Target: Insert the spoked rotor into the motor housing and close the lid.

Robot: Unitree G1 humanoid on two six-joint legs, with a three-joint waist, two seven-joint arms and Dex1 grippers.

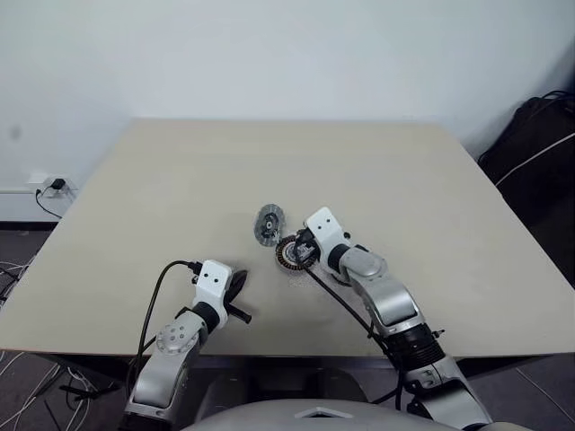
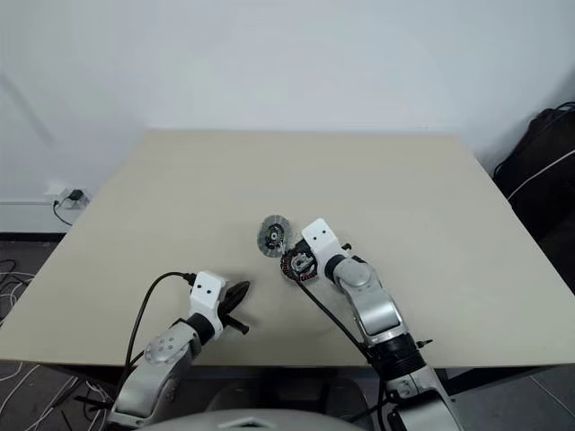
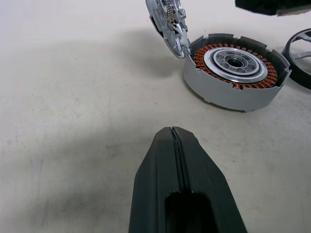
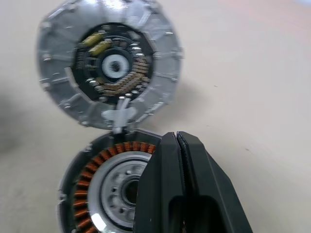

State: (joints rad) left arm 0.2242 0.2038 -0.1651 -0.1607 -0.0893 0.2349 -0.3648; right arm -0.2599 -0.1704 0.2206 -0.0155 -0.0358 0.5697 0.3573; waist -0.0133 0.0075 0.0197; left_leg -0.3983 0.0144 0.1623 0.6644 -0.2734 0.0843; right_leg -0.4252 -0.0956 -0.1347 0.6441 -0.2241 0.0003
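Copper windings ring the motor housing (image 3: 235,73), lying flat mid-counter (image 1: 180,180), rotor (image 3: 235,60) beside it. Its hinged lid (image 4: 109,68) stands upright, inner face showing. Both grippers, left (image 3: 177,141) and right (image 4: 177,145), are closed, empty.

Metal motor parts on a matt beige surface, with black plastic tools nearby.

The surface (image 1: 180,180) looks smooth, matt and pale beige, faintly speckled up close. The motor housing (image 3: 236,70) has a dull grey metal wall, glossy copper-brown windings inside and a bright, polished silver centre ring. At about 11 o'clock from it, the lid (image 4: 109,63) stands open, hinged to its rim: cast silver-grey metal, lightly shiny, with a dark inner face carrying small brassy parts. The left tool (image 3: 181,187) and right tool (image 4: 187,189) have smooth, matt black plastic-looking fingers. The arm casings are glossy white and satin silver-grey.
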